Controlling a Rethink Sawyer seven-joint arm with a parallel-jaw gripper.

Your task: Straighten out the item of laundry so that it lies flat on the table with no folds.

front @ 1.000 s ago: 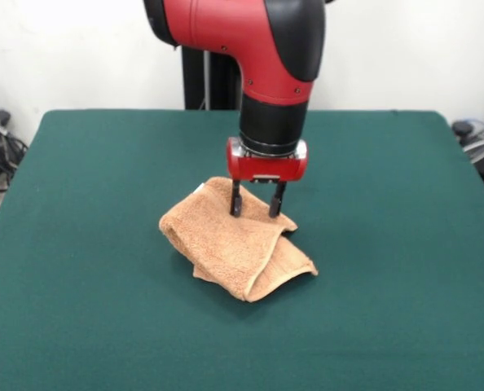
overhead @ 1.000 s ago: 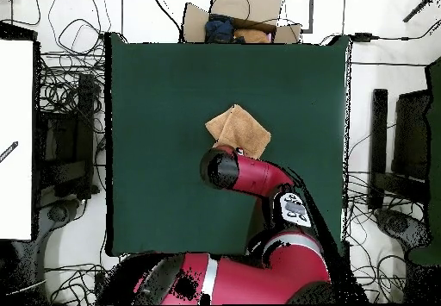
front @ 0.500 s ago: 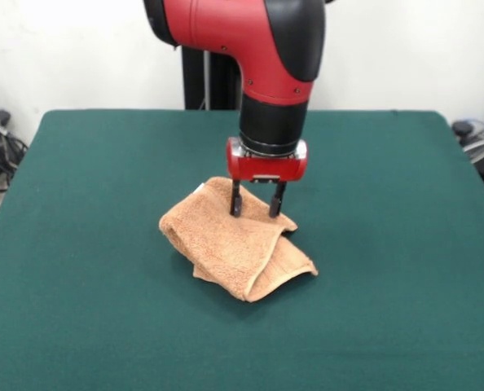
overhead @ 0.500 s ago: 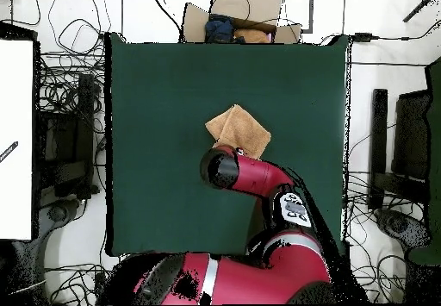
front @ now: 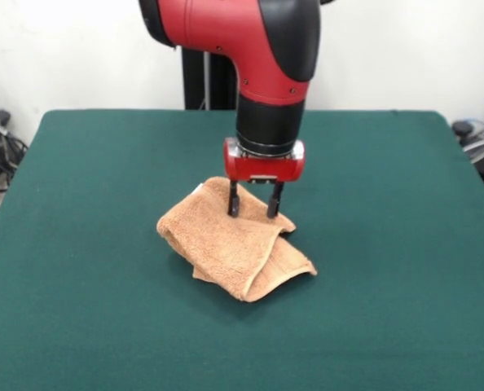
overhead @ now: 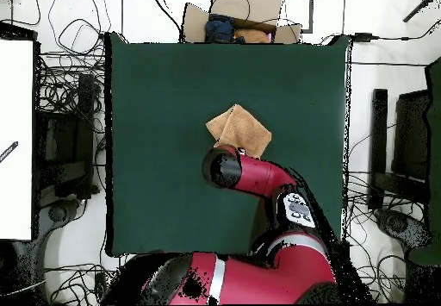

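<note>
The peach-orange towel (front: 234,240) lies folded over itself near the middle of the dark green table (front: 87,309), with a doubled flap at its front right. It also shows in the overhead view (overhead: 240,129). My gripper (front: 253,210) hangs straight down over the towel's far edge. Its two dark fingers are spread apart, with their tips at the cloth's top surface and nothing held between them. In the overhead view the arm's wrist (overhead: 226,166) hides the gripper and the towel's near edge.
A cardboard box (overhead: 237,18) with clothes sits just beyond the table's far edge in the overhead view. Cables and equipment lie on the floor on both sides. The robot's pedestal (front: 211,77) stands behind the table.
The gripper has shifted slightly to the left in the front view over the towel's far edge. The towel has barely changed.
</note>
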